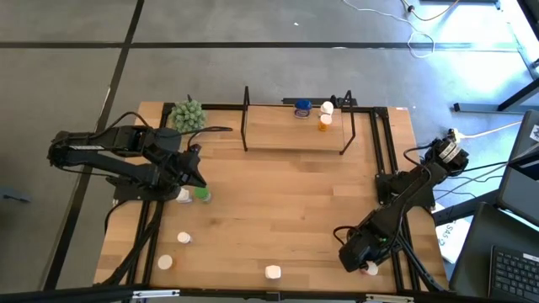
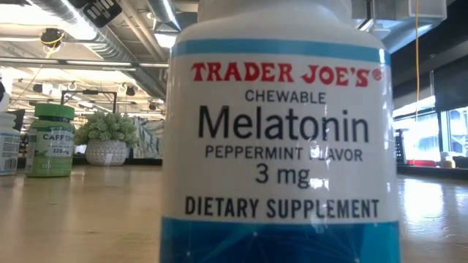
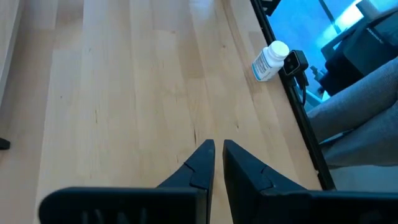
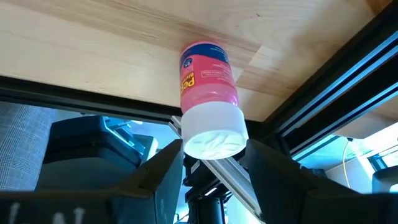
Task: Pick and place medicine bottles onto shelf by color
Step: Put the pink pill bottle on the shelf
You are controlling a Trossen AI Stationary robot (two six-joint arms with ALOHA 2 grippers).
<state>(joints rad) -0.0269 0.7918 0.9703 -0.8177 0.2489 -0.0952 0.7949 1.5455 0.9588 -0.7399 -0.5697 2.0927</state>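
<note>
Pink bottle (image 4: 209, 99) sits clamped by its white cap in the right gripper (image 4: 211, 163), far from the shelf (image 1: 295, 137). Left gripper (image 3: 215, 163) is closed, empty. Cap-only hold risks slipping mid-carry.

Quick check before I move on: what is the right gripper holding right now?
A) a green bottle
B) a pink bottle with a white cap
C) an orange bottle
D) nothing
B: in the right wrist view the right gripper has its fingers on either side of the white cap of a pink bottle at the table's edge.
</note>
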